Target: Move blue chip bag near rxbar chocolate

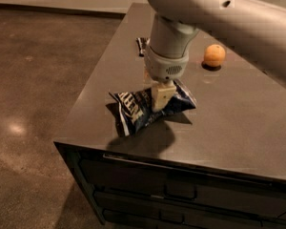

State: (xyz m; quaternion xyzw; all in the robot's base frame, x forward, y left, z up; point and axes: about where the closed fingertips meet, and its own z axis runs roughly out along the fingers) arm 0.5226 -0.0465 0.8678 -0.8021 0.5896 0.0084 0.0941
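The arm [238, 18] hides most of the rxbar chocolate [141, 45], upper centre. The gripper [162, 97] sits mid blue chip bag [132, 109]; it is closing on the bag.

Arm [238, 23]: a single pale grey limb enters from the right edge and runs up and leftward across the top of the view. Its thick link ends in a rounded joint at upper centre.

Wrist [169, 42]: a cylindrical grey section drops straight down from that joint. It ends in a lighter collar with a small vented panel.

Pincer [162, 99]: cream-coloured and pointing vertically down beneath the collar. It sits low over the front-left part of the desk [229, 128], and its tip overlaps the blue chip bag [133, 111]. It is closing on the bag.
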